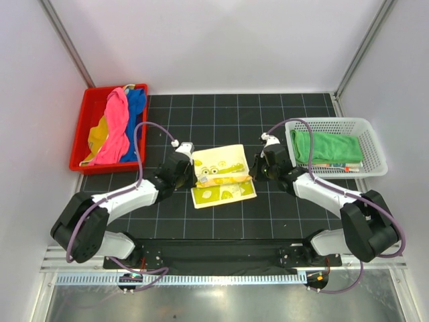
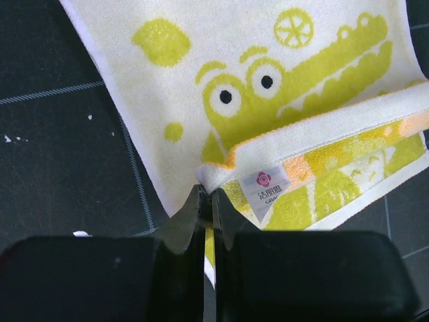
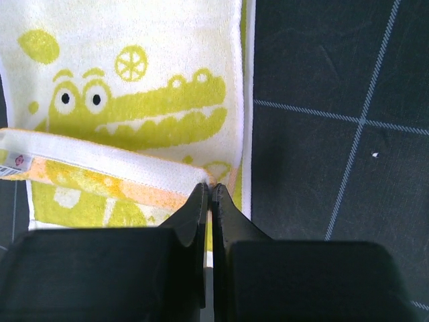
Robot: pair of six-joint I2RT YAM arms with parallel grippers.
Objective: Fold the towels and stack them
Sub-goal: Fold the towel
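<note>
A white towel (image 1: pixel 221 173) printed with a yellow-green crocodile lies partly folded on the black mat between the arms. My left gripper (image 1: pixel 190 165) is shut on the folded edge's left corner (image 2: pixel 213 174), beside a sewn label (image 2: pixel 264 186). My right gripper (image 1: pixel 255 165) is shut on the same edge's right corner (image 3: pixel 213 176). The towel shows in both wrist views (image 2: pixel 268 87) (image 3: pixel 134 100). Pink (image 1: pixel 118 126), blue (image 1: pixel 136 107) and yellow (image 1: pixel 98 137) towels lie bunched in the red bin (image 1: pixel 86 114). A folded green towel (image 1: pixel 326 146) lies in the white mesh basket (image 1: pixel 371 131).
The red bin stands at the far left and the white basket at the far right of the black gridded mat (image 1: pixel 221 114). White walls enclose the table. A metal rail (image 1: pixel 221 276) runs along the near edge.
</note>
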